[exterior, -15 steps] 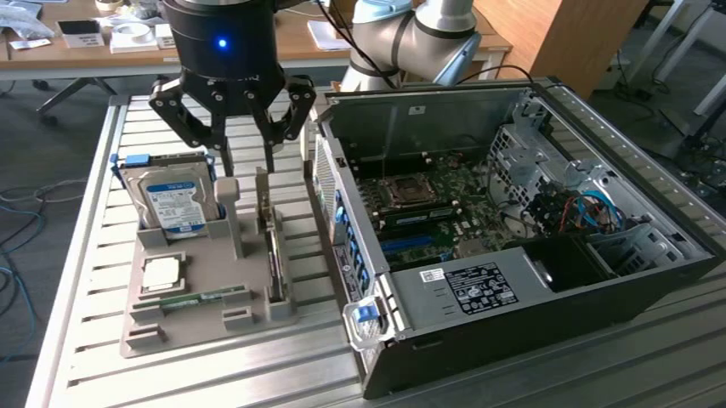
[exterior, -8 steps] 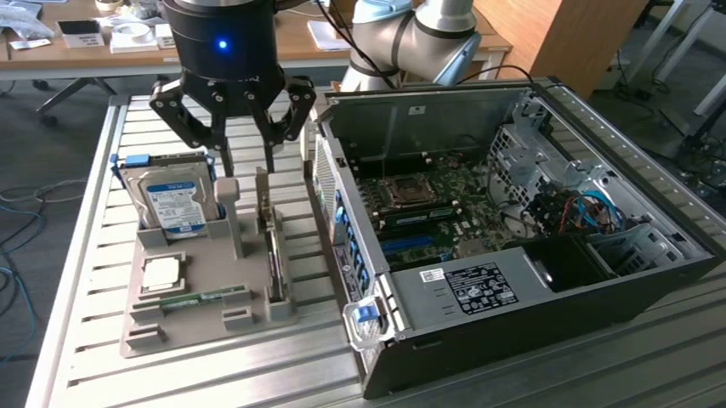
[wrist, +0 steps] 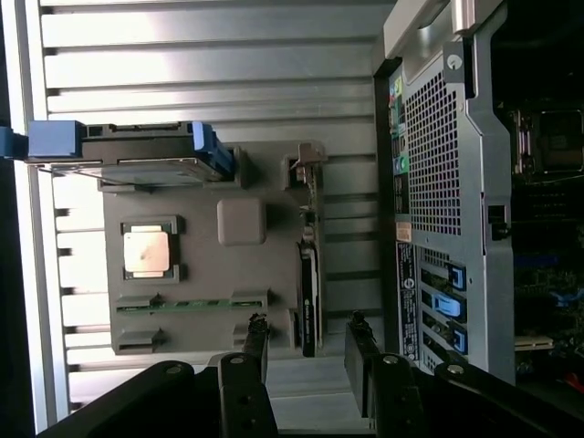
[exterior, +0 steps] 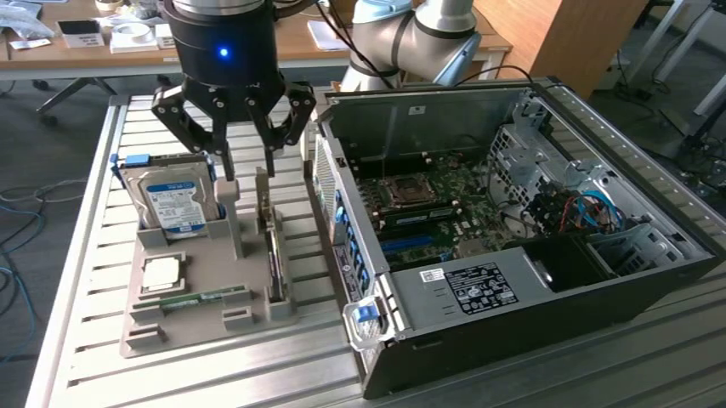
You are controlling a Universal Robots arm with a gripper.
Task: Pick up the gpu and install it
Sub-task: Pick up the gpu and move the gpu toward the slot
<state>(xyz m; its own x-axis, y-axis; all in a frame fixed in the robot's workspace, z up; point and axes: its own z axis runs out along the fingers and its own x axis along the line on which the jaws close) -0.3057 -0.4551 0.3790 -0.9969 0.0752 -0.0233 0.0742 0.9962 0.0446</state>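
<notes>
The gpu (exterior: 271,251) stands on its edge in a slot of the grey parts holder (exterior: 187,327), its pale metal bracket (exterior: 263,191) at the far end. My gripper (exterior: 247,166) hangs open well above the card's body, holding nothing. In the wrist view the gpu (wrist: 308,297) is a thin dark strip, and my gripper (wrist: 307,345) has one fingertip (wrist: 256,339) on each side of the card's line. The open computer case (exterior: 533,280) lies beside the holder at the exterior view's right, motherboard (exterior: 437,204) exposed.
The holder (wrist: 242,274) also carries a silver hard drive (exterior: 176,204) with a blue-white label, a cpu (exterior: 162,274) and a green memory stick (exterior: 204,299). The case's perforated rear panel (wrist: 438,155) stands close beside the gpu. Everything rests on a slatted aluminium table (exterior: 91,212).
</notes>
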